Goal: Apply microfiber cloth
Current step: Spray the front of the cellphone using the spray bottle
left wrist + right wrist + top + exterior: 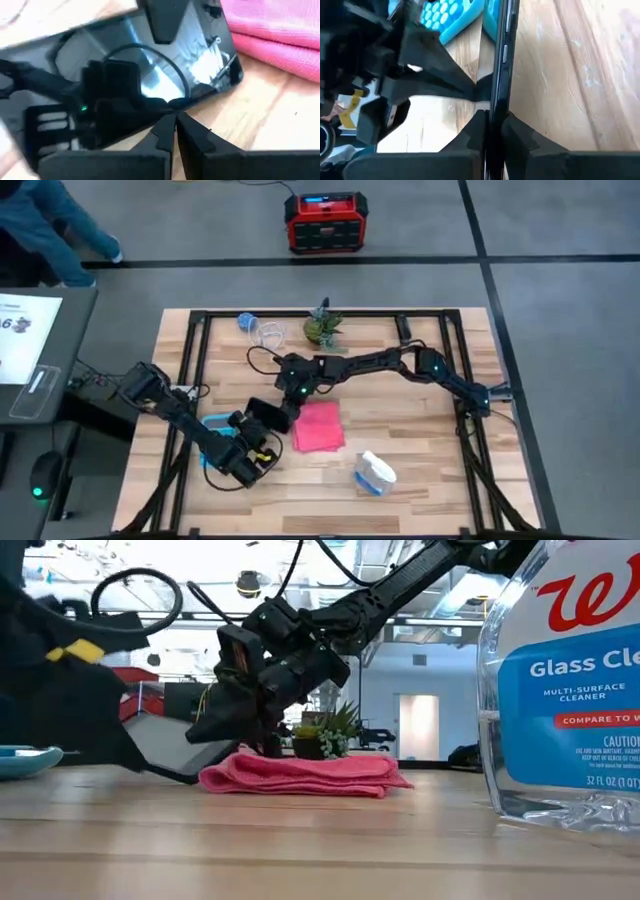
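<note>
Right gripper [490,131] clamped on the edge of a black phone [501,60], fingers narrow, the phone held on edge and tilted above the wooden table [420,450]. Left gripper [175,131] at the phone's lower rim from the opposite side, fingertips pressed together, touching or nearly touching the glass; whether it truly grips, cannot tell.

Nearest the table's front edge: glass cleaner bottle [375,473], standing upright, well apart from both arms. Next in, microfiber cloth [319,426], bright pink, folded flat on the table just beside the phone, on the left arm's side; neither gripper touches it. Light blue calculator [219,424] under the right arm, near the phone. Farther back: small potted plant [323,327] and a coil of white cable [264,333] near the far edge. Beyond the table, a red and black box [323,221] on the floor.
</note>
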